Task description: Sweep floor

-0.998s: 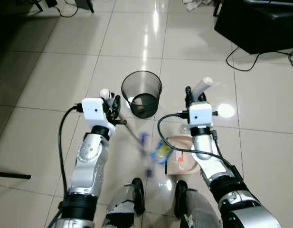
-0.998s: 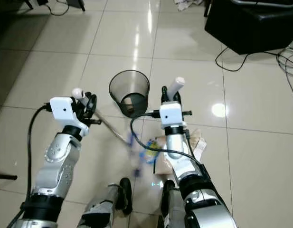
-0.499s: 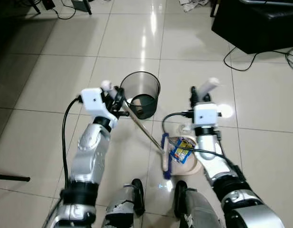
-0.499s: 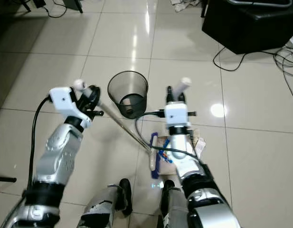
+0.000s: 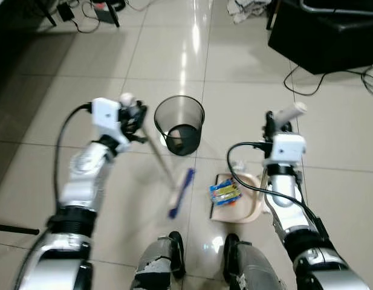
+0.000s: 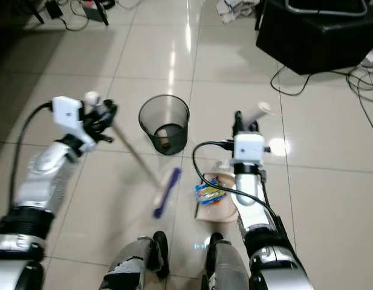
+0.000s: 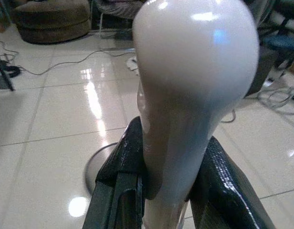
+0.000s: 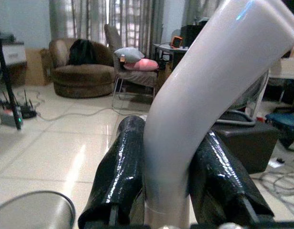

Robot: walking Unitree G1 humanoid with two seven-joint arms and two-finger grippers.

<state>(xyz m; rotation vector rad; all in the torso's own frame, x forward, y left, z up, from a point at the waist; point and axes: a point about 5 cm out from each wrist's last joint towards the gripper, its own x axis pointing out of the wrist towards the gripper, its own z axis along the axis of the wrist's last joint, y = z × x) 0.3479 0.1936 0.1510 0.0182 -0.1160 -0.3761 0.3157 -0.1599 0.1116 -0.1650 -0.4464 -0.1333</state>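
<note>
The broom [image 5: 165, 172] is held at its white handle top by the left gripper [image 5: 133, 116], whose fingers [image 7: 125, 157] are closed tight against both sides of the handle. From the gripper the stick slants down and to the right, ending in a blue brush head on the tile floor [image 5: 246, 109], just below the bin [image 5: 179, 124] and left of the dustpan [image 5: 237, 196]. The dustpan's white handle is clamped between the fingers [image 8: 120, 171] of the right gripper [image 5: 277, 124], the pan resting on the floor below it. A crumpled wrapper [image 5: 225, 191] lies in the pan. The brush head is seen near the pan but apart from it.
</note>
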